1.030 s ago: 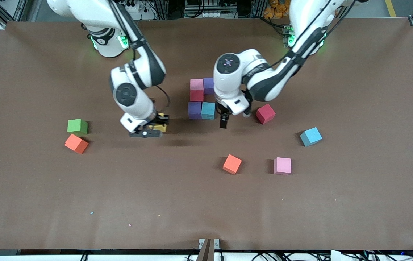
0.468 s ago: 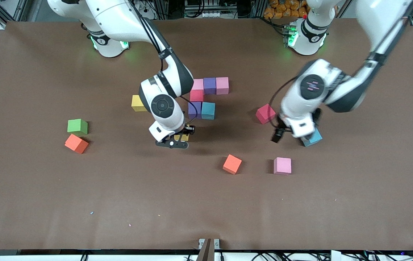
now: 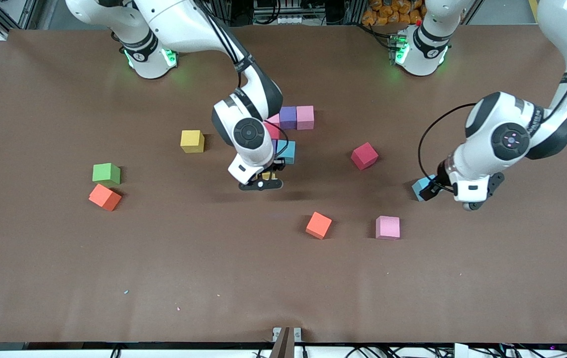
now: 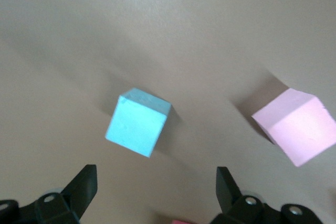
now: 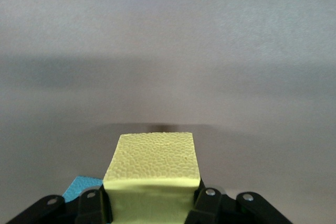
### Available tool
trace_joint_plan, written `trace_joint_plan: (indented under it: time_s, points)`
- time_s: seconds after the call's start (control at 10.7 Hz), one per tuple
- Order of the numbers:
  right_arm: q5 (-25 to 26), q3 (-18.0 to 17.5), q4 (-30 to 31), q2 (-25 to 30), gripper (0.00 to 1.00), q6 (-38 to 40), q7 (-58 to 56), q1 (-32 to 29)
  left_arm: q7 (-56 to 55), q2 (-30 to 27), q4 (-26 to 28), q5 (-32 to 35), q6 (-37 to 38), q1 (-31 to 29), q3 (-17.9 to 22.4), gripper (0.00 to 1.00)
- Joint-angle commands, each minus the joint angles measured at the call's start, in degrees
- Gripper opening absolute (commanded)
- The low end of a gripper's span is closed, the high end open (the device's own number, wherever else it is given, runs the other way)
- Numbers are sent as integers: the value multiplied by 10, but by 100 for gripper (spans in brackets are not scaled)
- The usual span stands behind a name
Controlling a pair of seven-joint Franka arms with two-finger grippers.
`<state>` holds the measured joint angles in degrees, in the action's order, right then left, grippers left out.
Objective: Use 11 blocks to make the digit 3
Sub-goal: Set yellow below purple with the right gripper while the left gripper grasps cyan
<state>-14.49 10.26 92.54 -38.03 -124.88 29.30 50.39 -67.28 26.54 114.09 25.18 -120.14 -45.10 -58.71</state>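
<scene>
Landmark: the cluster of touching cubes [image 3: 291,124] mid-desk, everything below is placed off that.
Cluster count: what shows is two pink, two purple, one sky-blue and a sliver of crimson; the right arm's wrist covers part of it, so can't say if there's more under there.
Yellow cubes: two. One sits loose on the desk [image 3: 192,141] toward the right arm's end from the cluster. The other one [image 5: 153,174] is clamped in the right gripper [image 3: 268,177], which is just above the desk right at the cluster's camera-side edge.
Right fingers: clenched on that yellow cube, pretty clear in the wrist shot.
Left gripper [image 4: 155,190]: over the loose sky-blue cube [image 4: 138,121], well out toward the left arm's end from the cluster.
Left fingers [image 4: 84,184]: spread wide, nothing in them, cube sits between and below.
Loose crimson: one [image 3: 364,155], between the cluster and that blue cube.
Loose pink: one [image 3: 387,227], nearer the camera than the cluster.
Orange: two, one [image 3: 319,224] beside the loose pink, one [image 3: 105,197] way toward the right arm's end.
Green: one [image 3: 106,173], just beside that second orange.
</scene>
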Motion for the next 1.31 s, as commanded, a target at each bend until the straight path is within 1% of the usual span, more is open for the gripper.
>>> trace_joint_plan:
  time_s: [0.0, 0.28, 0.66, 1.03, 1.22]
  points:
    - [1, 2, 1, -7, 14, -8, -13, 5, 51, 27, 2, 21, -4, -17, 2, 100]
    - [1, 2, 1, -22, 14, -21, -11, 9, 52, 73, -2, 79, -38, -17, 24, 100]
    - [0, 2, 1, -26, 14, -26, -4, 14, 43, 87, -2, 84, -48, -3, 25, 100]
    - [-4, 2, 5, -26, 14, -25, 3, 18, 43, 113, 4, 133, -52, -3, 28, 100]
    - [-4, 2, 8, -26, 14, -24, 6, 21, 43, 119, 4, 135, -52, -2, 29, 100]
